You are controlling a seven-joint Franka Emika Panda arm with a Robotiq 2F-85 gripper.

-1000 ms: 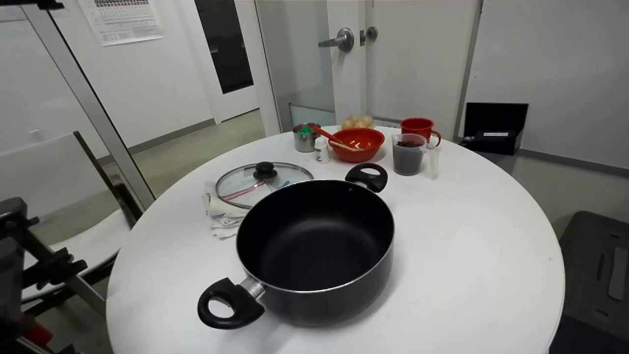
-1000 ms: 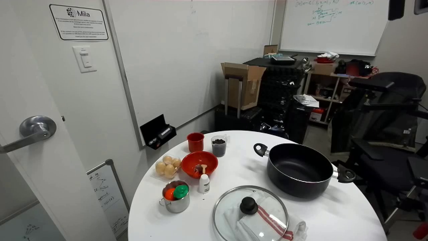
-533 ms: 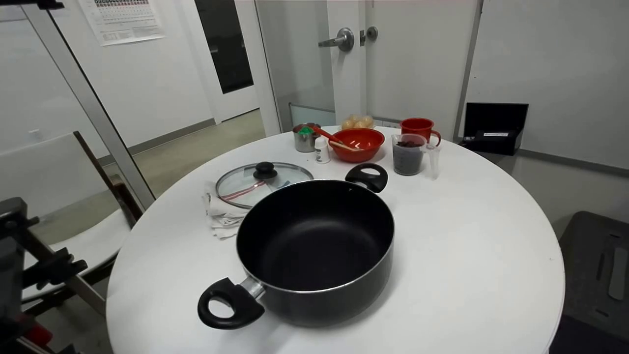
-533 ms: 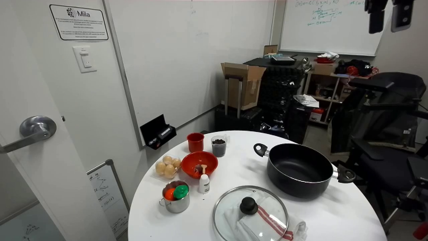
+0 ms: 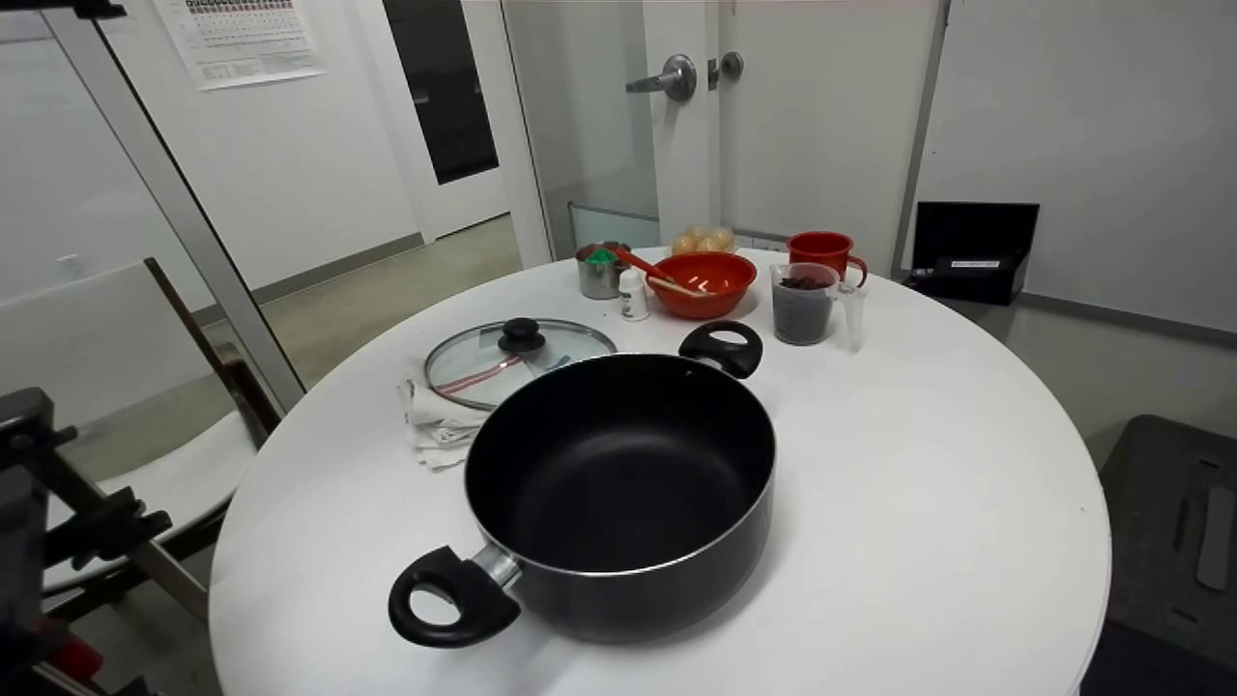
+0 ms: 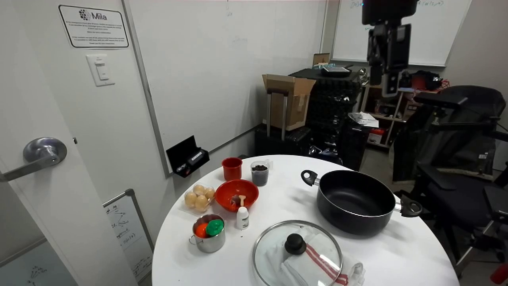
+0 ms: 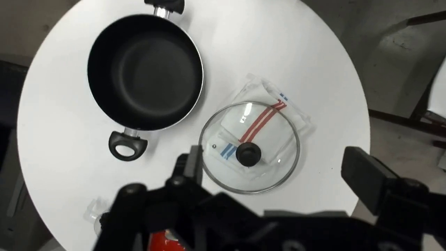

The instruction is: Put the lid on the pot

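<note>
The clear glass lid with its black knob lies on a folded white cloth on the table, in both exterior views and in the wrist view. The wide black pot stands open and empty beside it, in both exterior views and in the wrist view. My gripper is high above the table, at the top of an exterior view. In the wrist view my gripper is open and empty, its fingers wide apart, with the lid far below and knob left of the middle between them.
A red bowl, a white bottle, a steel cup, a carton of eggs, a red mug and a measuring cup stand on the round white table. The cloth sticks out under the lid.
In an exterior view my gripper has come in from the top right edge and moved left and down. The lid, the pot and the other things have not moved.
</note>
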